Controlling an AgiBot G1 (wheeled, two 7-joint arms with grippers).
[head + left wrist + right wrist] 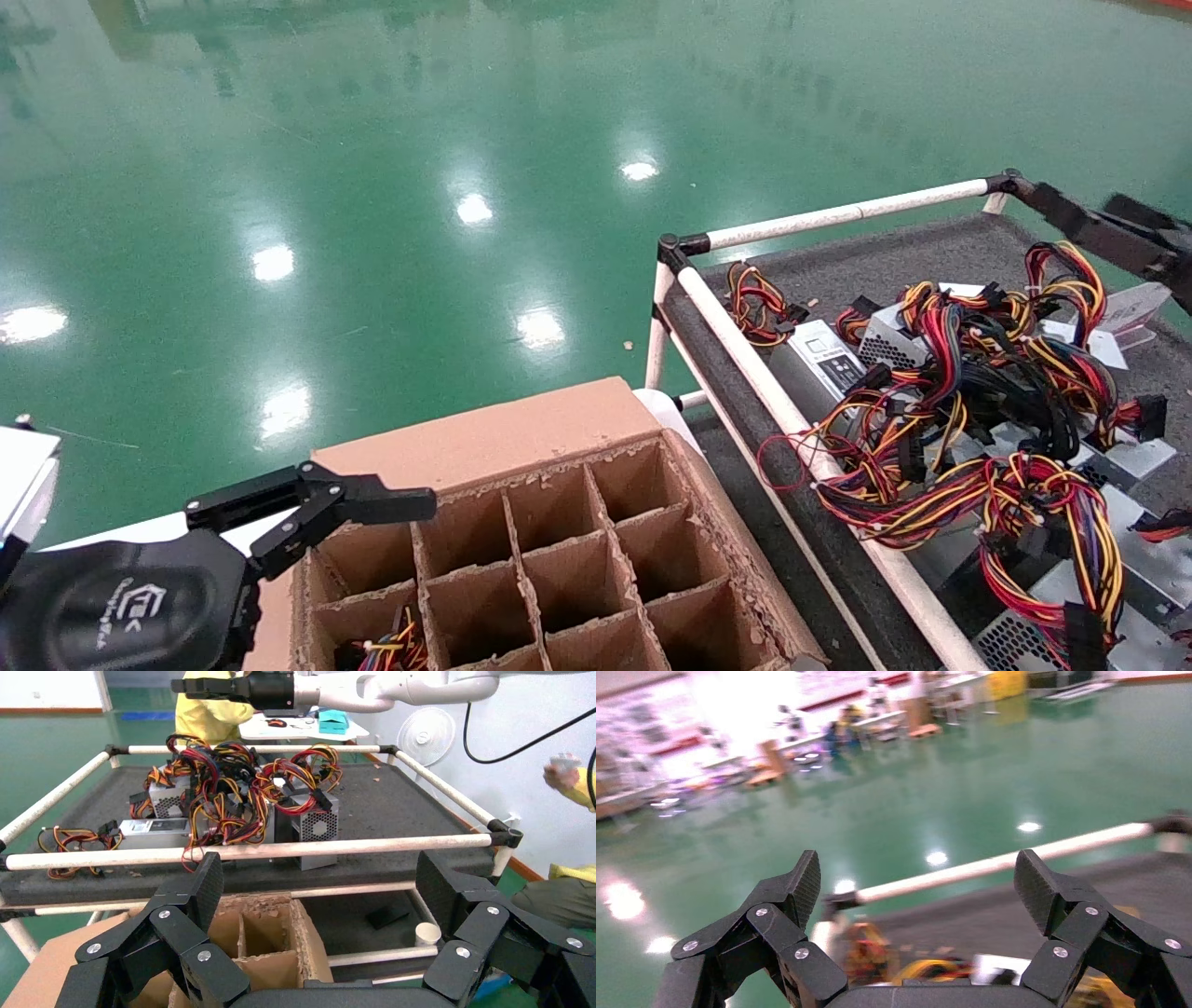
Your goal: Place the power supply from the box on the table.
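A power supply (389, 652) sits low in a cell at the bottom left of the box (549, 550), only its red, yellow and black wires showing at the lower edge of the head view. The box is brown cardboard with a grid of square cells and frayed edges, filling the lower centre of the frame. The left gripper (358, 522) hovers over the box's upper-left corner at lower left, its fingers spread apart and holding nothing. To the right, the worktop (913, 261), dark grey and framed by white pipe rails (838, 216), carries a heap of power supplies (978, 410) tangled in coloured wires. The right gripper (1131, 233) is at the upper right edge, above the far side of that heap, its fingers wide apart and empty. Green glossy floor (372, 140) fills the rest.
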